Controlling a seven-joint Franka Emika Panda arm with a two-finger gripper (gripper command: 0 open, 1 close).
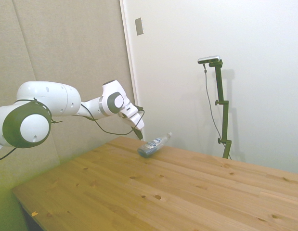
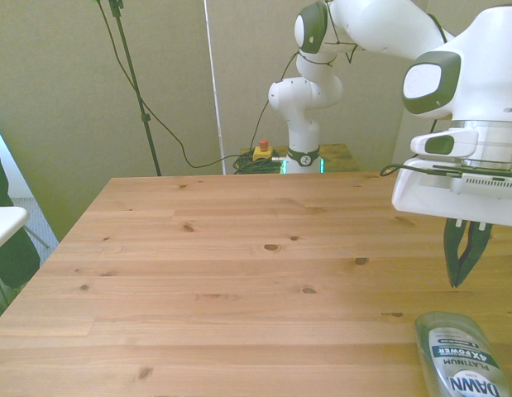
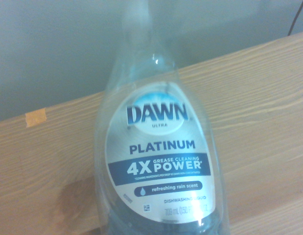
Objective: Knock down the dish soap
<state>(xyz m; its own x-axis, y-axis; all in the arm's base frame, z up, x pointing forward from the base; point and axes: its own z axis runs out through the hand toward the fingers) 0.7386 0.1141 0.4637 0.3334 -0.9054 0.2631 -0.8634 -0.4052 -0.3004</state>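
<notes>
Your dish soap (image 1: 153, 144) is tipped far over, near the table (image 1: 187, 192), mostly toppled; the fingers (image 2: 465, 258), nearly closed and empty, hang beside it.

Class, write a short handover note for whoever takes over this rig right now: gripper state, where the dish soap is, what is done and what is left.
Gripper: fingers shut, holding nothing, hanging just above the table beside the dish soap's base.
Dish soap: leaning far over, cap end raised and pointing away from the arm, base on the table near its far edge in the side view. Whether it is fully at rest cannot be told.
Done: the bottle is off upright.
Left: confirm that it lies flat, then back the arm off.
</notes>
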